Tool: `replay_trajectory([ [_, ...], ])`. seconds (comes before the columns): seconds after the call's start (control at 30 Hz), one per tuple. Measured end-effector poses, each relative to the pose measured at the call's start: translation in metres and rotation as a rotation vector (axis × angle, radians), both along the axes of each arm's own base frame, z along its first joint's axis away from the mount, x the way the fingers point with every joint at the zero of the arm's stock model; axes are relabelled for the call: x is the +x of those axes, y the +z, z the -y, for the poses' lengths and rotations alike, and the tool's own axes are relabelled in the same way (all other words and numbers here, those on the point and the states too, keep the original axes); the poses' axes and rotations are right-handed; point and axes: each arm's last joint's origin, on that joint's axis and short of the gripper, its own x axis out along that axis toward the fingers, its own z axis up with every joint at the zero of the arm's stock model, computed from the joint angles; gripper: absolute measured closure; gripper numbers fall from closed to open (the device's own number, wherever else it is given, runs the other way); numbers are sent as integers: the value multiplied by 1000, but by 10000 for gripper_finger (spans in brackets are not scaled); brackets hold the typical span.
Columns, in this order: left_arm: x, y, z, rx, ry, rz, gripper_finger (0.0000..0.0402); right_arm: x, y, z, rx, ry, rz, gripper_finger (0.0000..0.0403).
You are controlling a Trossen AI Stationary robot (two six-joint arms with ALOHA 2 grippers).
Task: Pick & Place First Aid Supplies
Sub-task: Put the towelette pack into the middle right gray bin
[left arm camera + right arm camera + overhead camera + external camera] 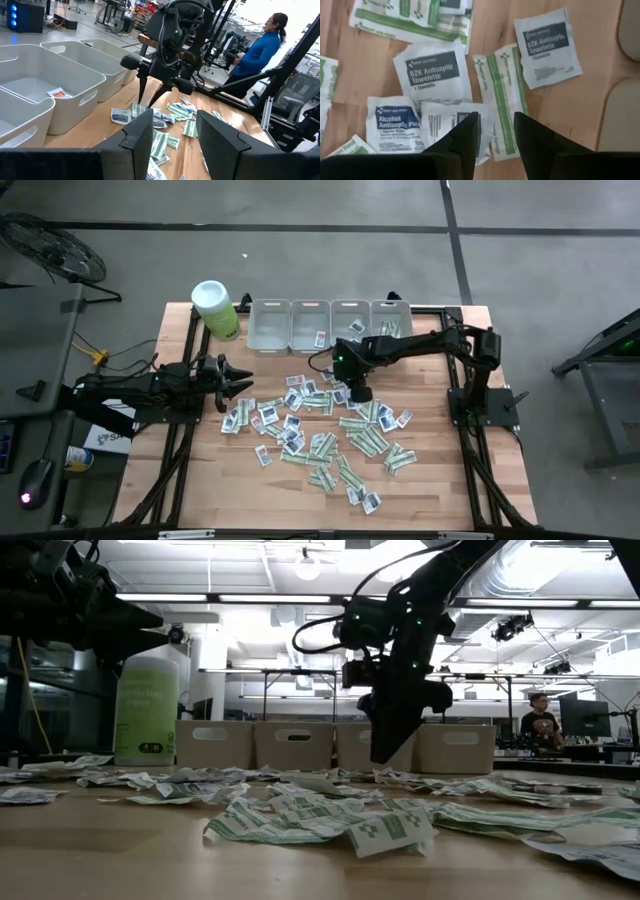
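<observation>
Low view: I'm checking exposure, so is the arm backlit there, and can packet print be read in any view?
Low view: bright ceiling lights leave the right gripper a dark silhouette. Right wrist view: lit evenly, the BZK towelette packet reads sharply. High view: packets too small to read.

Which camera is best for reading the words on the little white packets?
The right wrist view: the BZK Antiseptic Towelette packet is readable beyond the right tool. The high, low and left wrist views show packets only with unreadable print.

Bright ceiling glare, silhouetted arms
</observation>
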Motion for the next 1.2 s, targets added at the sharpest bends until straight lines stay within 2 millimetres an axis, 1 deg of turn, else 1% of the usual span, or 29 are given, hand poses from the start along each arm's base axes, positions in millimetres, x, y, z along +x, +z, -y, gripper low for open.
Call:
replay_trajectory([
  [0.13, 0, 0, 0, 0, 0, 0, 252, 1, -1, 0, 3, 3, 4, 284],
  [0.33, 0, 0, 0, 0, 0, 0, 252, 3, -13, 1, 2, 4, -25, 284],
  [0.63, 0, 0, 0, 0, 0, 0, 252, 4, -15, 0, 14, 6, -29, 285],
  [1.0, 0, 0, 0, 0, 0, 0, 252, 4, -17, -1, 52, 16, -27, 328],
  [1.2, 0, 0, 0, 0, 0, 0, 252, 2, -19, -1, 51, 7, -44, 336],
])
